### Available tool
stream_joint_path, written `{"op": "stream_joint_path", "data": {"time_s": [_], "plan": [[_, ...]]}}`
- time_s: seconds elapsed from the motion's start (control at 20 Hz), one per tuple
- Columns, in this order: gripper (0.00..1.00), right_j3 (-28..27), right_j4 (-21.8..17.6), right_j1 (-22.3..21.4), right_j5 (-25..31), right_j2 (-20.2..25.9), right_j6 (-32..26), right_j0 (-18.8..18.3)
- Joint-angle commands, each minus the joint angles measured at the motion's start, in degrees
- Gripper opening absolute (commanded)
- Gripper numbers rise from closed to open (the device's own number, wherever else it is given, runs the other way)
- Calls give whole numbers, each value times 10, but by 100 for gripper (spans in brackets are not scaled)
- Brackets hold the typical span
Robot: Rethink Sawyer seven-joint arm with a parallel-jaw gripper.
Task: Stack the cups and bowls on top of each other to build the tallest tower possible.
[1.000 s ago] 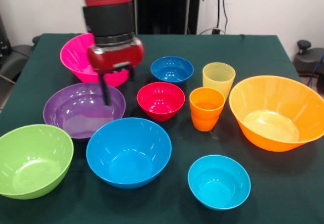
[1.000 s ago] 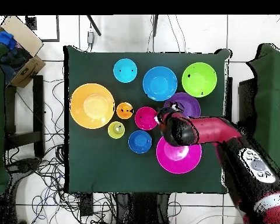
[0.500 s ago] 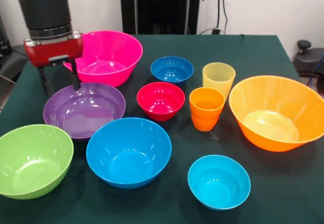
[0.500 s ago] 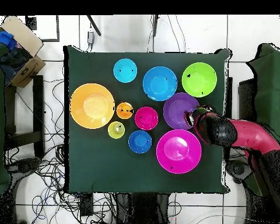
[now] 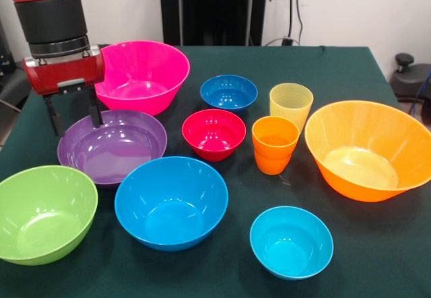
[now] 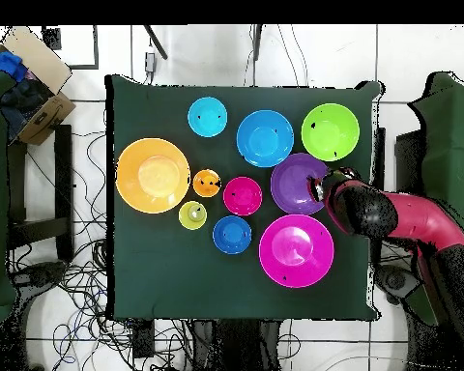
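Note:
My gripper [image 5: 73, 118] is open and empty. Its two fingers hang at the far left rim of the purple bowl [image 5: 114, 146]; in the overhead view the gripper [image 6: 327, 185] is at that bowl's [image 6: 296, 182] right edge. The large pink bowl [image 5: 143, 76] stands just behind it, and also shows in the overhead view [image 6: 296, 251]. The lime green bowl [image 5: 42, 212], sky blue bowl [image 5: 170, 202], cyan bowl [image 5: 291, 241], red bowl [image 5: 214, 133], dark blue bowl [image 5: 229, 92] and large orange bowl [image 5: 367, 150] each stand apart on the table. The yellow cup [image 5: 291, 105] and orange cup [image 5: 275, 143] stand upright side by side. Nothing is stacked.
The dark green tablecloth [image 5: 337, 62] covers the table; its left edge runs close to my gripper. In the overhead view a cardboard box [image 6: 33, 87] lies off the table's upper left, and cables [image 6: 72, 280] lie on the floor.
My arm swung from above the pink and purple bowls to the purple bowl's outer rim, uncovering the pink bowl, then shifted slightly. No bowl or cup moved.

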Motion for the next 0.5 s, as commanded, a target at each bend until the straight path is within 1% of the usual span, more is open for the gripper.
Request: {"op": "stream_joint_path", "data": {"time_s": [0.05, 0.25, 0.5], "plan": [[100, -27, -55, 36, 56, 37, -182, 18], [100, -32, -63, 40, 49, 39, -175, 18], [100, -47, -53, 35, 78, 51, -201, 11]]}}
